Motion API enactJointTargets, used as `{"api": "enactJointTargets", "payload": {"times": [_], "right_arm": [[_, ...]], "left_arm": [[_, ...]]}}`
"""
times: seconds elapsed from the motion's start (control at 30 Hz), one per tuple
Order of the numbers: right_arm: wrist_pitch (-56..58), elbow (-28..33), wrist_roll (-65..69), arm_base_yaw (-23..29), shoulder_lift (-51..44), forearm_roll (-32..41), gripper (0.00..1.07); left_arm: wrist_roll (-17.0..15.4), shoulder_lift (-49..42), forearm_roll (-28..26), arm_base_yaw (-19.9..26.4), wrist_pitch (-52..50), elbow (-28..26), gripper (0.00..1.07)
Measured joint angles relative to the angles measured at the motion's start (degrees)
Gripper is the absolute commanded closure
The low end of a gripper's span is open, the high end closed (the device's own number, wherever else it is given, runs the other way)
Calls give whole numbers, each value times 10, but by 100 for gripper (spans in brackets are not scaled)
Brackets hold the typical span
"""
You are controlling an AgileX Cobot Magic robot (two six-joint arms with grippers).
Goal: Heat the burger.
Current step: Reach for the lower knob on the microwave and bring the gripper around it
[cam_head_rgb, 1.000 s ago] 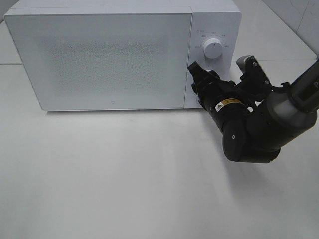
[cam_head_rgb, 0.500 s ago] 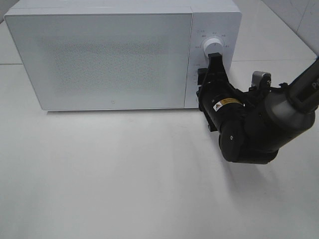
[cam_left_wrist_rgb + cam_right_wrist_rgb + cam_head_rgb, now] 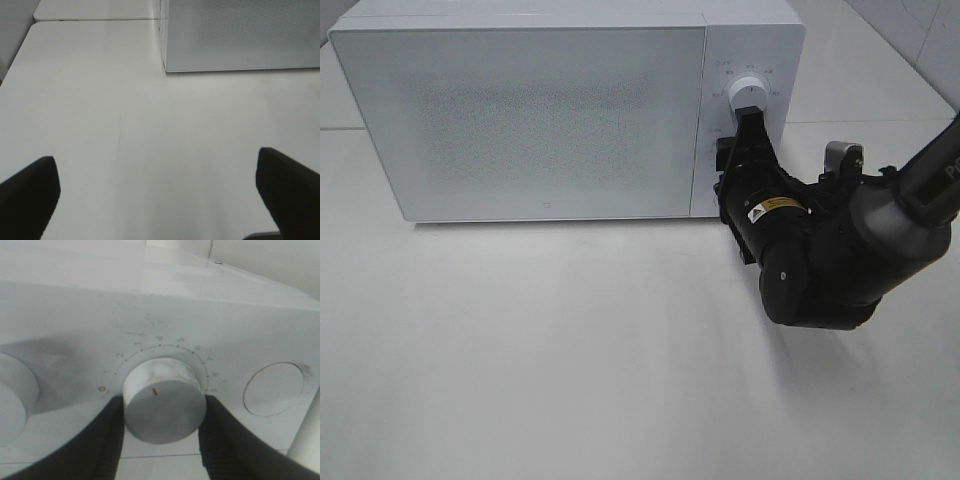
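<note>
**Dial pinched, burger unseen**

Left claw (image 3: 160,195) spread wide, empty, above the counter (image 3: 100,110). Right claw (image 3: 161,410) clamps the dial (image 3: 164,390). Microwave (image 3: 540,110) door closed; burger hidden, probably inside. It is likely a soft, tippy stack: grip gently across the buns.

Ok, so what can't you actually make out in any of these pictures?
Burger: in no view; the microwave's shut door is speckled and opaque, so whether it is inside cannot be told.
Panel below the knob: exterior high view, covered by the right arm.
Second knob: right wrist view, cut off by the edge.
Left fingers: left wrist view, only tips show at the edge.
</note>
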Motion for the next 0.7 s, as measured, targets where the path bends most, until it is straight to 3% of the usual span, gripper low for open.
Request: {"api": "enactJointTargets", "payload": {"times": [0.33, 0.5, 0.7], "right_arm": [[1, -1, -2, 0, 0, 4, 60], [10, -1, -12, 1, 0, 13, 41], [22, -1, -27, 5, -2, 28, 36]], "left_arm": [[0, 0, 0, 0, 0, 0, 7], [0, 0, 0, 0, 0, 0, 7], [0, 0, 0, 0, 0, 0, 7]]}}
